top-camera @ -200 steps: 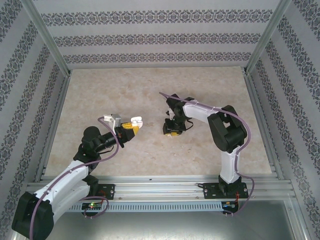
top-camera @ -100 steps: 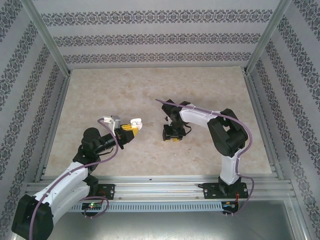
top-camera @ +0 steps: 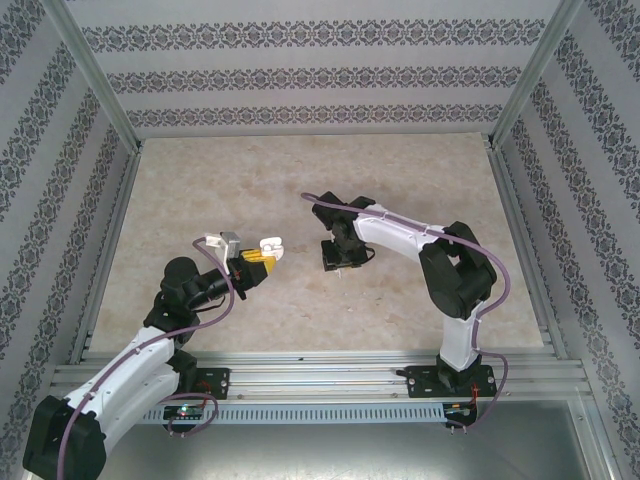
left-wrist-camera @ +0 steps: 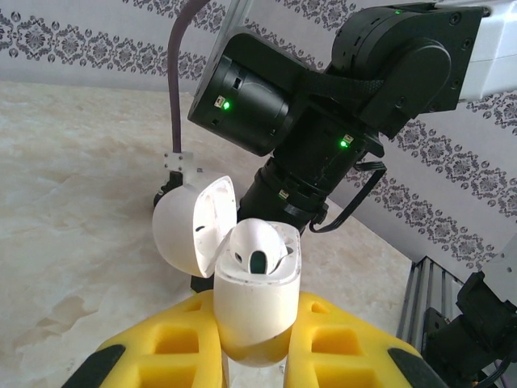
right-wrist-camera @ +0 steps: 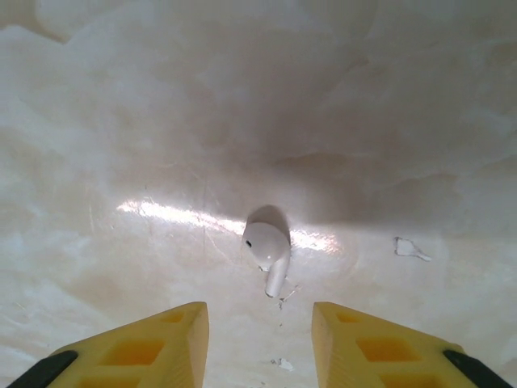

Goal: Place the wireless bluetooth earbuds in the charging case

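Ahead of parted right jaws, earbud (right-wrist-camera: 268, 249) lies on open tabletop (right-wrist-camera: 121, 121).

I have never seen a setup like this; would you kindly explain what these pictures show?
Two white-and-black robot arms are bolted at the near edge of a beige marbled table. One picture looks down from above; the other two come from a camera on each wrist. The left claw, with yellow padded fingers, is closed on a small white plastic charging case with its lid open; one white bud appears seated inside. The right claw is open, pointed at a tiny white stemmed earbud lying on the table.
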Robot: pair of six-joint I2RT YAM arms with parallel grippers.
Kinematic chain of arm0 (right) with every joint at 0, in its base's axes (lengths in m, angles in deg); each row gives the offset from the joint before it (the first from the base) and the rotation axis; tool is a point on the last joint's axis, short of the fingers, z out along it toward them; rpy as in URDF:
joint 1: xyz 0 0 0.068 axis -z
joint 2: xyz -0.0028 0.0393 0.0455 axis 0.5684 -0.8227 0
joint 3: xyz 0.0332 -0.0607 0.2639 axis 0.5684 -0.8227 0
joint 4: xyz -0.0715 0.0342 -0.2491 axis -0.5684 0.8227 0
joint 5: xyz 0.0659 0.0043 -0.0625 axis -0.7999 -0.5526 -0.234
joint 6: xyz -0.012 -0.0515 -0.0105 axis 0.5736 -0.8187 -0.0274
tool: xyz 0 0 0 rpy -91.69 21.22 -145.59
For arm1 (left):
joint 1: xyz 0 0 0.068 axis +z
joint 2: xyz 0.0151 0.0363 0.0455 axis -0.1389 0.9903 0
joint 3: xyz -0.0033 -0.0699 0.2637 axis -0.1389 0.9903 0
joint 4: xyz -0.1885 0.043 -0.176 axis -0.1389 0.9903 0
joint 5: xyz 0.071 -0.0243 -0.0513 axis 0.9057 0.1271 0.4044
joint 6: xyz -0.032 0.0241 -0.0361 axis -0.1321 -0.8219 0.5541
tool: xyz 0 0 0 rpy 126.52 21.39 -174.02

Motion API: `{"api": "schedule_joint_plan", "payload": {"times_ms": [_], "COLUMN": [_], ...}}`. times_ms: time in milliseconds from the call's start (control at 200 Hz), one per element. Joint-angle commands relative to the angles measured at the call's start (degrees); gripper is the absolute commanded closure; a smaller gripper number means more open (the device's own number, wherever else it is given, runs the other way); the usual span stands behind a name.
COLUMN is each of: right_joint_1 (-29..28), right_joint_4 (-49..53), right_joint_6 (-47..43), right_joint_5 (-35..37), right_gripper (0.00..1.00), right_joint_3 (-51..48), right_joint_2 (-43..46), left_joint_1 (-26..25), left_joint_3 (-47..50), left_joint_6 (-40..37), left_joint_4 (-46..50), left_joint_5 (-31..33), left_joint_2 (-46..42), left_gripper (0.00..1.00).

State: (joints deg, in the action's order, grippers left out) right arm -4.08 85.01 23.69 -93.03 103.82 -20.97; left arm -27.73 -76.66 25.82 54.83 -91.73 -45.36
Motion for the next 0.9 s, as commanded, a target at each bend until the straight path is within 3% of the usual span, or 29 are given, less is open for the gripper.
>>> {"api": "schedule_joint_plan", "payload": {"times_ms": [0,894], "right_joint_1": [0.49,-0.62], "right_joint_4": [1.30,-0.92], "right_joint_6": [-0.01,0.30], "right_joint_5": [1.68,0.34], "right_gripper": [0.64,0.72], "right_joint_3": [2.78,1.31], "right_joint_2": [-2.08,-8.23], "left_joint_1": [0.56,0.48], "left_joint_3": [0.79,-0.09], "left_joint_6": [-0.50,-1.30], "left_joint_4": [0.94,3.08], "left_joint_5": [-1.05,-0.79], "left_joint_2": [-0.82,-0.92], "left_gripper": [1.00,1.00]}}
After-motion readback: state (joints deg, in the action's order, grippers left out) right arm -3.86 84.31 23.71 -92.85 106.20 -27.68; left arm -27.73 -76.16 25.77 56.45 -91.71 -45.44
